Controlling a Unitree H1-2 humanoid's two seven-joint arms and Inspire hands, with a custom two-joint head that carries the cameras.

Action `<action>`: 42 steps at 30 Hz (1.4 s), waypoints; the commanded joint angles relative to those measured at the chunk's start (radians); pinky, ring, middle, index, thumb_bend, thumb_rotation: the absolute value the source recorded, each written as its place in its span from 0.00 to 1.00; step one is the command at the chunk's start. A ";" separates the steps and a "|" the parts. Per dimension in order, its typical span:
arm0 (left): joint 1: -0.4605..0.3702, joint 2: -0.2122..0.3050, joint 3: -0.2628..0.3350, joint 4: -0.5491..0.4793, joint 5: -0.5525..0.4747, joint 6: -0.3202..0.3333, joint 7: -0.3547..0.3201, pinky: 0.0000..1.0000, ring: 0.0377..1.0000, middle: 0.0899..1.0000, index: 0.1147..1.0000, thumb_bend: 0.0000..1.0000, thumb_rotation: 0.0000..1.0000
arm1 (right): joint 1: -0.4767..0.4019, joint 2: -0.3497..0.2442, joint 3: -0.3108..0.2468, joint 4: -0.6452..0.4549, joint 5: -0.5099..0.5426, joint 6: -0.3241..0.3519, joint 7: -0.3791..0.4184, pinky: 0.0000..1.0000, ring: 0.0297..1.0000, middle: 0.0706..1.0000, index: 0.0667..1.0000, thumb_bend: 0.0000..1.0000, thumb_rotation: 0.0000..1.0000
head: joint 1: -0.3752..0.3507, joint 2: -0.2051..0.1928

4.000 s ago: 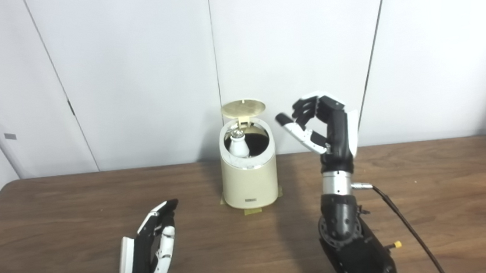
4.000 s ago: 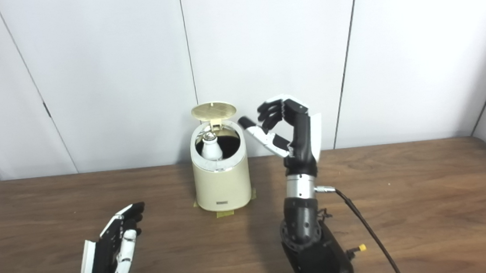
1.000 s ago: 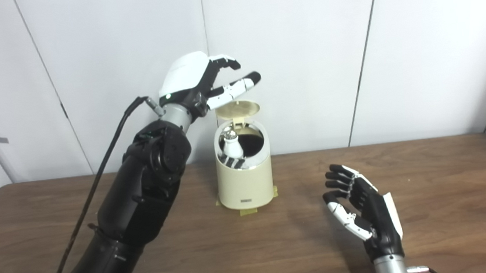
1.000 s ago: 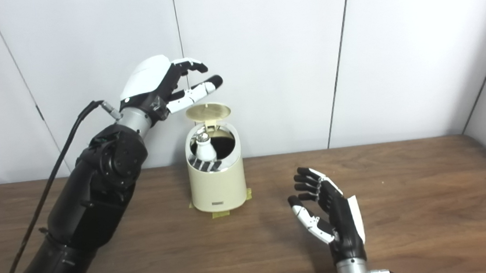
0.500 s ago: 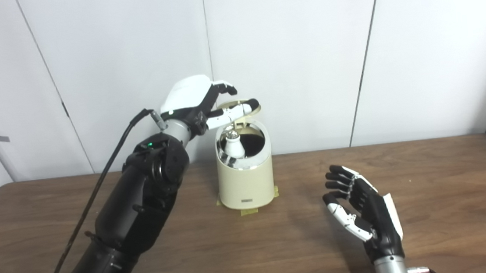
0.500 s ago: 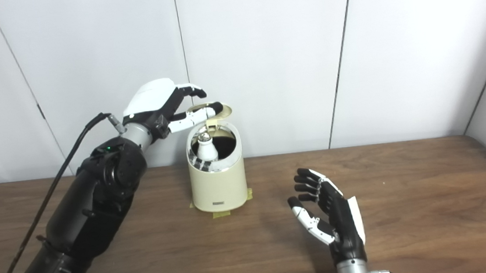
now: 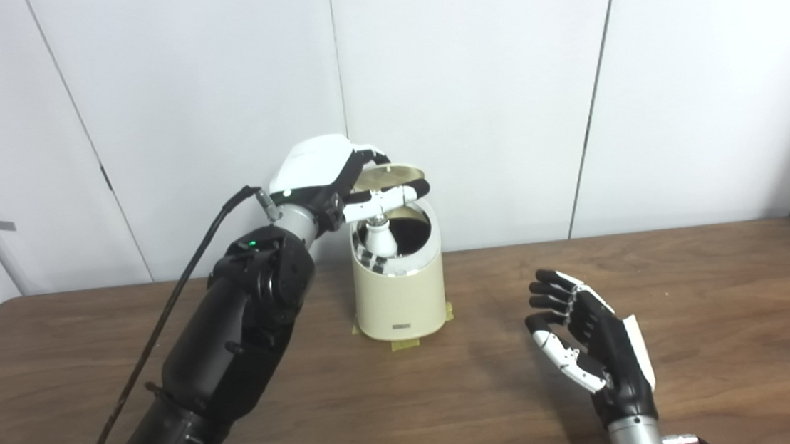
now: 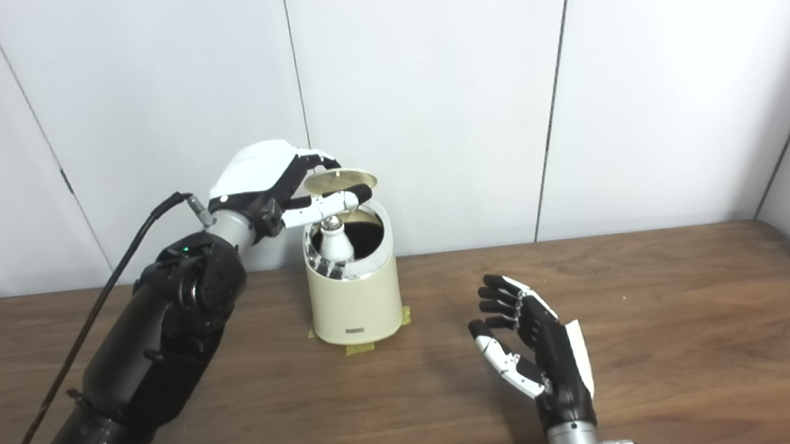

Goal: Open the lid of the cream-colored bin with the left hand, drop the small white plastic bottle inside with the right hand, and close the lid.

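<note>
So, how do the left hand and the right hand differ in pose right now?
The left hand is raised at the lid of the bin, fingers reaching over it; the right hand is low over the table, away from the bin. The left points sideways, the right upward. Both hold nothing.

bin (image 7: 399, 293) cream | bottle (image 7: 375, 239) white | table (image 7: 731, 307) brown woodgrain

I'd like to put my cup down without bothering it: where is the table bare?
Bare table lies between the right hand and the far right edge. Around the bin it is crowded: the left hand reaches over its lid.
</note>
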 commanded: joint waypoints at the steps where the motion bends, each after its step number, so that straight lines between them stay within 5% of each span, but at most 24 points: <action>1: -0.035 0.007 0.002 -0.021 0.021 -0.023 0.028 0.97 0.92 0.87 0.78 0.73 1.00 | -0.014 0.005 0.002 0.016 -0.006 -0.034 -0.005 0.63 0.69 0.70 0.72 0.19 0.31 | 0.000 0.001; 10: -0.021 0.015 -0.012 -0.042 0.051 -0.050 0.015 0.95 0.90 0.86 0.77 0.73 0.98 | -0.014 0.011 0.004 0.018 -0.020 -0.034 -0.015 0.64 0.69 0.71 0.72 0.20 0.31 | -0.003 0.005; 21: 0.053 0.073 -0.101 -0.034 0.219 -0.194 0.062 0.98 0.90 0.80 0.78 0.70 1.00 | -0.008 0.018 0.016 -0.008 -0.021 -0.012 -0.004 0.63 0.69 0.71 0.72 0.19 0.26 | -0.013 0.018; 42: 0.142 0.072 -0.111 -0.033 0.338 -0.270 0.008 1.00 0.91 0.81 0.78 0.72 1.00 | -0.002 0.022 0.015 -0.030 -0.021 -0.002 -0.005 0.64 0.69 0.71 0.72 0.20 0.29 | -0.024 0.033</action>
